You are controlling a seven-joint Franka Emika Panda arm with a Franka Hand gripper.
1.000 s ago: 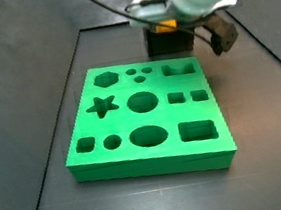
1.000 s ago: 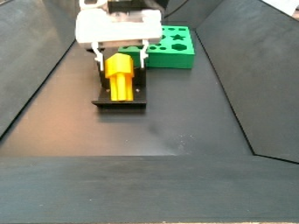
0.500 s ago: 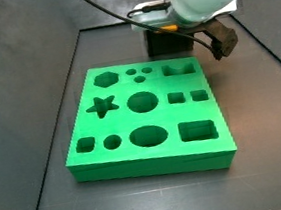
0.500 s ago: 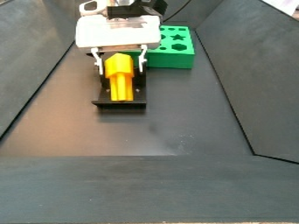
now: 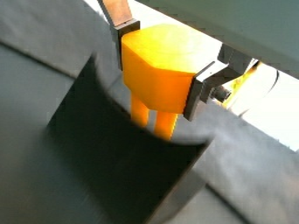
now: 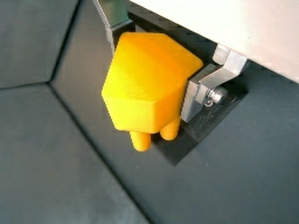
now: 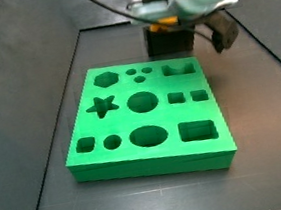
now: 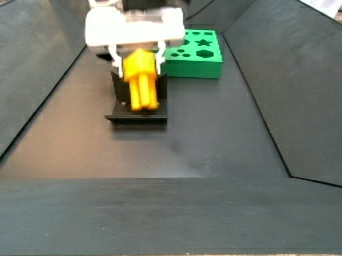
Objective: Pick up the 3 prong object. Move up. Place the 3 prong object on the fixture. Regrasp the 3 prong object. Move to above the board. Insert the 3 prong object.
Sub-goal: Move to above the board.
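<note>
The yellow-orange 3 prong object fills both wrist views, its short prongs pointing away from the wrist. My gripper is shut on it, a silver finger pressed to each side. In a side view the piece hangs slightly tilted under the gripper, just over the dark fixture. The fixture stands behind the far edge of the green board, only its top edge hidden by the gripper.
Sloping dark walls close in the black floor on both sides. The green board lies right of the fixture in that side view. The arm's cable runs overhead behind the board.
The gripper has risen a little, and the yellow piece has come up off the fixture with it, now tilted. The board and fixture have not moved.
</note>
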